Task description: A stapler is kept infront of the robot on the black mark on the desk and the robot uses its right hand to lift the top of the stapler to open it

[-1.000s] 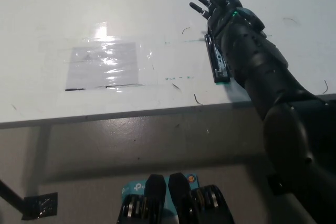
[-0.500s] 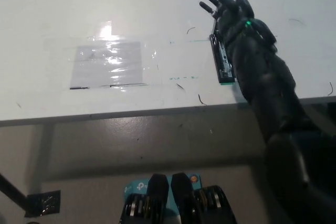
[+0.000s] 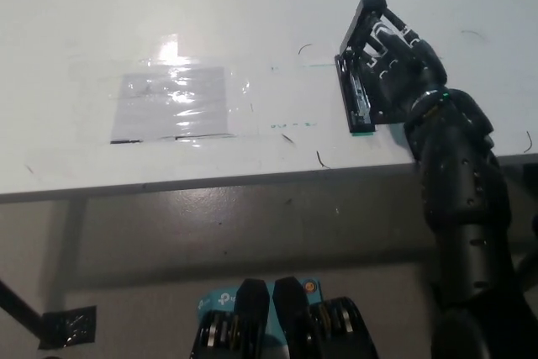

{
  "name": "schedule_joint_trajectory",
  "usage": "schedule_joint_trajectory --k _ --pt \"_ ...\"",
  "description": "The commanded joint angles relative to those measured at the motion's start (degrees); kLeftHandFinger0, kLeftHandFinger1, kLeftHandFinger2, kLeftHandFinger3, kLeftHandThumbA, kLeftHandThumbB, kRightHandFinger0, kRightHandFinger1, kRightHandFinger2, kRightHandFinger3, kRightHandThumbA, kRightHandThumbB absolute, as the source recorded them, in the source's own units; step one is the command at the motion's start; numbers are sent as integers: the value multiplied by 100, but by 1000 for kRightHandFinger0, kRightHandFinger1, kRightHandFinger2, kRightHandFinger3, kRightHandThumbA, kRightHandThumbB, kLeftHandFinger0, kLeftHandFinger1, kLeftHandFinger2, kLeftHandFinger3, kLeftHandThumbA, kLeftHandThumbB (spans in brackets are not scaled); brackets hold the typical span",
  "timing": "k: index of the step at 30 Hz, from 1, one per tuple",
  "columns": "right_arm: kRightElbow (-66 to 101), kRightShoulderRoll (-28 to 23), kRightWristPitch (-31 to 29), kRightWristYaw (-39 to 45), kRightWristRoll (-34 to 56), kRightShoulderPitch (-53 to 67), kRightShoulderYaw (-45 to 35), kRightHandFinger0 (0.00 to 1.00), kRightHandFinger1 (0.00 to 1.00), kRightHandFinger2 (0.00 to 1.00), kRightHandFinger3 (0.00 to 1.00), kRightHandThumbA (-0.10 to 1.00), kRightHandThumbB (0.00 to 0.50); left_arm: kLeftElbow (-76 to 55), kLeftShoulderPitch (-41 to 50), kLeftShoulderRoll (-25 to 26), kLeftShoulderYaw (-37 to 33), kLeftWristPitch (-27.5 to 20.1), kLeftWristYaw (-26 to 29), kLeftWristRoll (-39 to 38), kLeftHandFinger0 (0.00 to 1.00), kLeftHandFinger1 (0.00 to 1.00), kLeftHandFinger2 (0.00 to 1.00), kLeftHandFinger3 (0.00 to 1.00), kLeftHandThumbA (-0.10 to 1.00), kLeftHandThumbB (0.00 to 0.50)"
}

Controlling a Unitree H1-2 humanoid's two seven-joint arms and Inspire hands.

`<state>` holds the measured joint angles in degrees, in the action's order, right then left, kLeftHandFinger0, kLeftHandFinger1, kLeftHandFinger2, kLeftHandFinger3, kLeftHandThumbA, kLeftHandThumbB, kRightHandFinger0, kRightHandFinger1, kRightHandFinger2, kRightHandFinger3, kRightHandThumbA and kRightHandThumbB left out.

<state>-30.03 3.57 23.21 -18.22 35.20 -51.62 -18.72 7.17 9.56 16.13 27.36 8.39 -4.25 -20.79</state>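
The black right hand reaches over the desk edge, fingers curled around the stapler top (raised clear of the base, hinged at the far end). The base lies flat near the desk's right front edge. Left of it is taped paper.

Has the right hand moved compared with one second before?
Yes. The right hand has come back toward the desk edge, from beyond the far end of the stapler, and now curls around its raised top.
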Motion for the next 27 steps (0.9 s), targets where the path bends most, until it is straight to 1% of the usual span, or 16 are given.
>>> schedule_joint_trajectory --k 1,3,5,7,9,10,11,12,14,15,16,19,21,23,25,27 --pt "444 -59 372 17 361 -94 158 572 630 792 978 685 0 -97 -72 222 8 -201 -66 37 564 617 772 938 398 148" --pt "593 -23 372 -71 559 134 295 567 645 807 995 685 0 7 -65 250 -13 -275 -108 76 578 626 782 942 400 142" --pt "743 -11 372 -168 769 369 479 611 722 884 1000 690 0 -114 -26 223 5 -196 -73 51 571 608 774 944 392 159" --pt "787 -27 372 -181 810 503 619 613 720 893 1000 686 0 -80 -30 240 13 -246 -99 46 587 618 783 938 383 155" --pt "722 -45 372 -147 885 573 694 588 699 886 1000 690 0 -135 -55 247 30 -129 -56 20 597 621 766 922 388 164" --pt "693 -24 372 -201 928 626 706 577 687 850 1000 691 0 -38 -91 260 36 -184 -54 34 582 621 762 925 390 163" --pt "672 -14 372 -196 958 673 716 561 681 832 967 695 0 -42 -120 275 33 -161 -44 42 571 613 753 924 394 165" --pt "709 -17 372 -180 1031 763 758 558 684 842 977 701 0 -91 -118 279 29 -115 -27 50 552 603 746 908 392 161" --pt "787 -71 372 -149 1097 865 866 554 693 872 1000 707 0 -92 -133 273 16 -107 -34 45 560 604 736 907 391 171" --pt "776 -69 372 -150 1062 897 898 533 671 862 1000 704 0 -62 -154 304 -2 -155 -68 60 571 613 746 914 393 160" --pt "768 -66 372 -176 1108 941 921 531 660 870 1000 704 0 24 -165 334 -20 -239 -116 77 581 619 762 939 409 167" --pt "710 -44 372 -281 1224 1070 960 525 621 831 997 701 0 -59 -142 316 -14 -180 -82 55 569 614 762 956 405 154" --pt "759 -6 372 -288 1259 1199 956 563 652 848 1000 704 0 -56 -131 320 -15 -212 -108 49 572 613 771 969 400 157" --pt "795 12 372 -295 1268 1281 969 592 671 849 1000 707 0 -154 -110 305 -9 -130 -70 44 586 625 783 970 395 145" --pt "818 -6 372 -297 1312 1340 996 590 681 875 1000 708 0 -202 -102 299 -8 -89 -42 55 572 620 781 961 397 139" --pt "892 -23 372 -329 1363 1401 1037 594 681 874 1000 708 0 -95 -127 322 -4 -141 -79 43 566 617 781 960 393 158"
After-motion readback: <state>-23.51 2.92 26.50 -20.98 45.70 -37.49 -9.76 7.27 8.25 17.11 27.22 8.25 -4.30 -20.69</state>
